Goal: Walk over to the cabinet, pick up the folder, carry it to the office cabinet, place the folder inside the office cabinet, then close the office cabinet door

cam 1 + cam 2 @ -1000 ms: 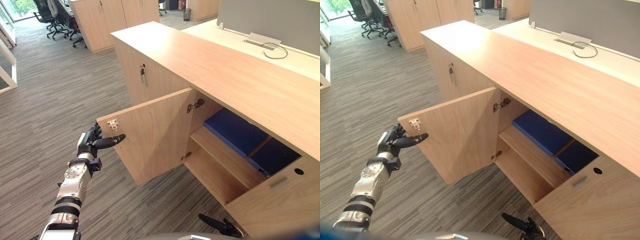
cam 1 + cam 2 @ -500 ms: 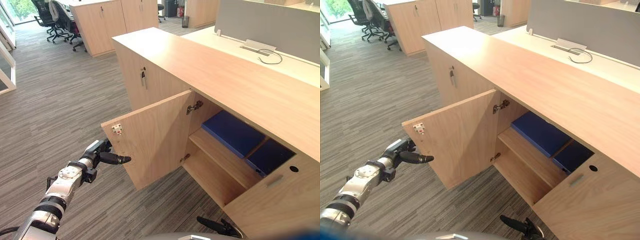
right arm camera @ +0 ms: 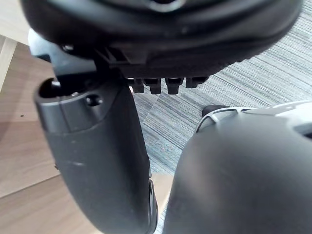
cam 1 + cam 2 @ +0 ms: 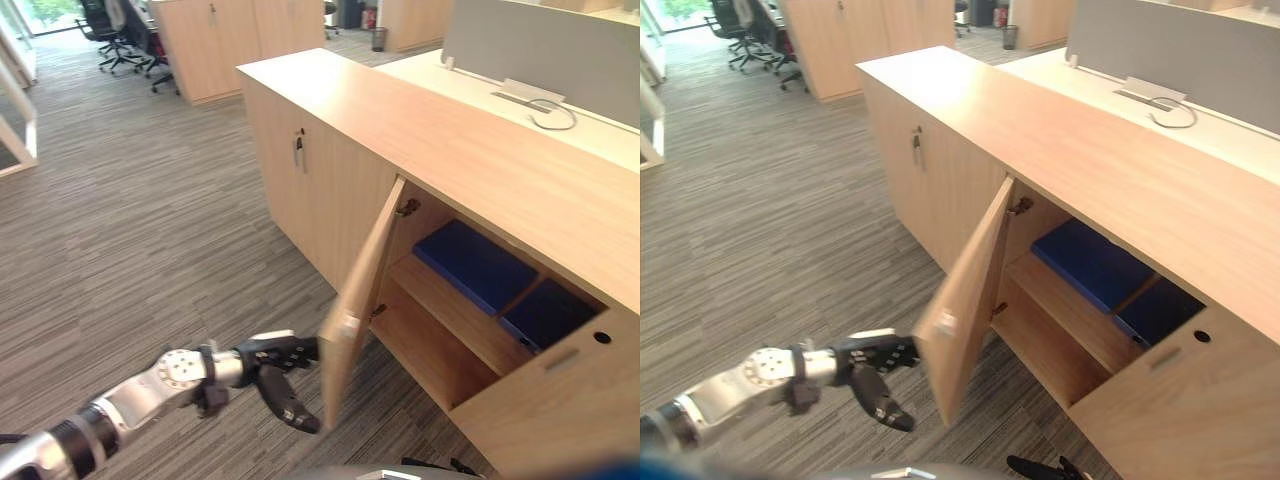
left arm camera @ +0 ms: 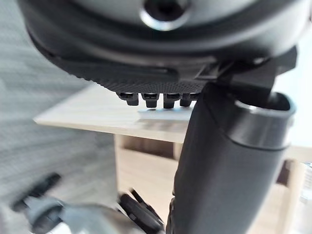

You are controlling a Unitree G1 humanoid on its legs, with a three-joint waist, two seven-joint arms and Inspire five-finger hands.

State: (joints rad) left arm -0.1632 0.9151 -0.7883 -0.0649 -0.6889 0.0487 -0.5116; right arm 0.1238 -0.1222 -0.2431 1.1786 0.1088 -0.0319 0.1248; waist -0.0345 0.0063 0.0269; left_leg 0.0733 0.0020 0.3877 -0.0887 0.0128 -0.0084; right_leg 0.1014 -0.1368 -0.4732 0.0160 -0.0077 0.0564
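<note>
The office cabinet (image 4: 450, 130) is a long light-wood unit. Its door (image 4: 360, 300) stands about half shut, edge-on to me. My left hand (image 4: 270, 355) is low at the door's free edge, open, with its straight fingers (image 5: 156, 100) against the door and its thumb (image 4: 290, 405) pointing down. A blue folder (image 4: 475, 262) lies flat on the upper shelf inside, and a second blue folder (image 4: 545, 312) lies to its right. My right hand (image 3: 97, 161) hangs open over the carpet, holding nothing.
A closed door with a metal handle (image 4: 299, 150) is left of the open bay. A wooden panel (image 4: 560, 400) stands at lower right. Behind the cabinet is a desk with a grey partition (image 4: 560, 40). Office chairs (image 4: 110, 30) and more cabinets (image 4: 230, 35) stand far back.
The door has swung from wide open to about half shut. My left hand has dropped and moved right along with the door's edge. The camera has also shifted.
</note>
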